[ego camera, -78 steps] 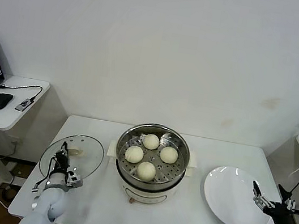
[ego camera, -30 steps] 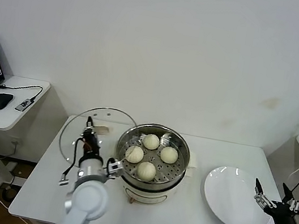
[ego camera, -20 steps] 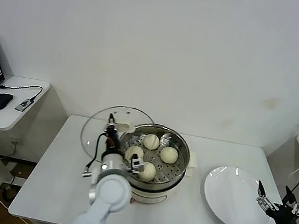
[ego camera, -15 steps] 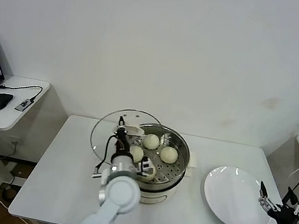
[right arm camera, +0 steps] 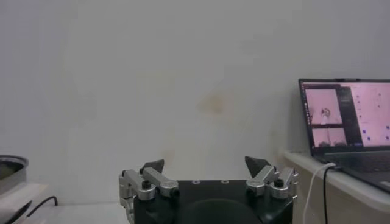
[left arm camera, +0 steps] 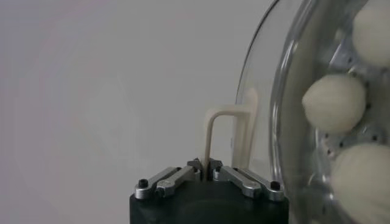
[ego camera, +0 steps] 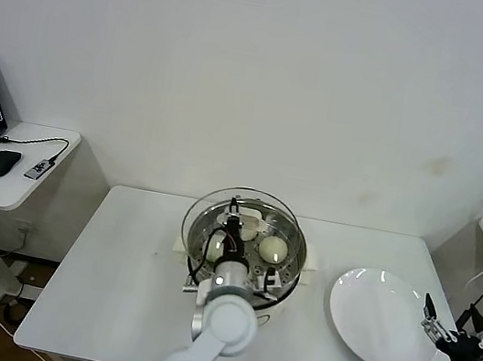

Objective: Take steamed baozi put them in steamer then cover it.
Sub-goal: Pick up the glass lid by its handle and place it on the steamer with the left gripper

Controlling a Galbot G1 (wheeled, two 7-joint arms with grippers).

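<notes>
Shiny round stainless-steel steamer [ego camera: 287, 264] w/ perforated tray; smooth matt cream dough buns [ego camera: 274, 248]; clear glossy glass lid [left arm camera: 263, 91], cream plastic handle [left arm camera: 214, 131]; glossy white plate [ego camera: 380, 320]; matt white table [ego camera: 113, 280].

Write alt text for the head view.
The left gripper, shut on the handle of the glass cover, holds it over the steamer with the baozi inside. The open right gripper waits beside an empty white plate on the table.

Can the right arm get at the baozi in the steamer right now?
Probably not: the cover, held by the left claw, sits over the steamer and baozi; the open right claw waits beyond the plate.
</notes>
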